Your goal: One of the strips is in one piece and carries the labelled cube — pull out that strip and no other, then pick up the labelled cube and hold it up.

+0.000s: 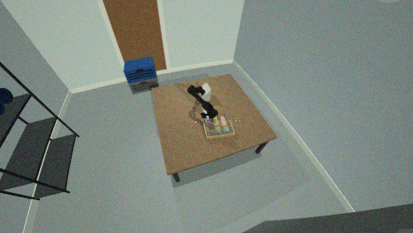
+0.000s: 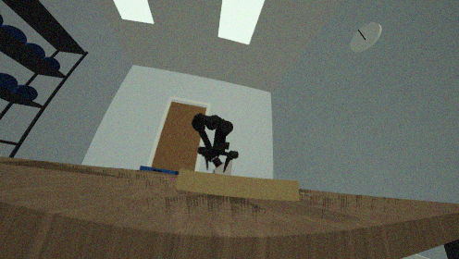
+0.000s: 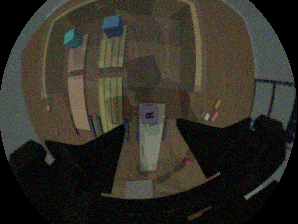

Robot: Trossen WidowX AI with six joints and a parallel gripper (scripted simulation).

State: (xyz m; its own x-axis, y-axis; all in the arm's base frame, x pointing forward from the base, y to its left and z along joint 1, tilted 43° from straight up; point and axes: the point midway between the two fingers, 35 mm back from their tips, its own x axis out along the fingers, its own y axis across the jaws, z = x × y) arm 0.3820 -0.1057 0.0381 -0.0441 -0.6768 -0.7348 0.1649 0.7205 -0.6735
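The purple cube [image 3: 149, 114] marked R sits on the far end of a pale one-piece strip [image 3: 149, 150] between short blue posts. My gripper [image 1: 210, 116] [image 2: 217, 170] [image 3: 150, 124] is open and empty, with one finger on each side of the cube's strip in the wrist view. The height between fingers and cube is hard to tell. A striped yellow strip [image 3: 111, 102] and a pink strip [image 3: 78, 100] each show a crosswise gap. A blue cube [image 3: 112, 26] [image 1: 218, 131] and a teal cube [image 3: 73, 38] [image 1: 226, 131] lie at their far ends.
A shallow tray with yellowish walls [image 3: 198, 55] [image 2: 236, 185] surrounds the far parts of the strips. Small coloured bits, including a pink one [image 3: 214, 116], lie outside it on the brown table [image 1: 179, 146]. A white panel [image 1: 206, 91] stands near the arm's base.
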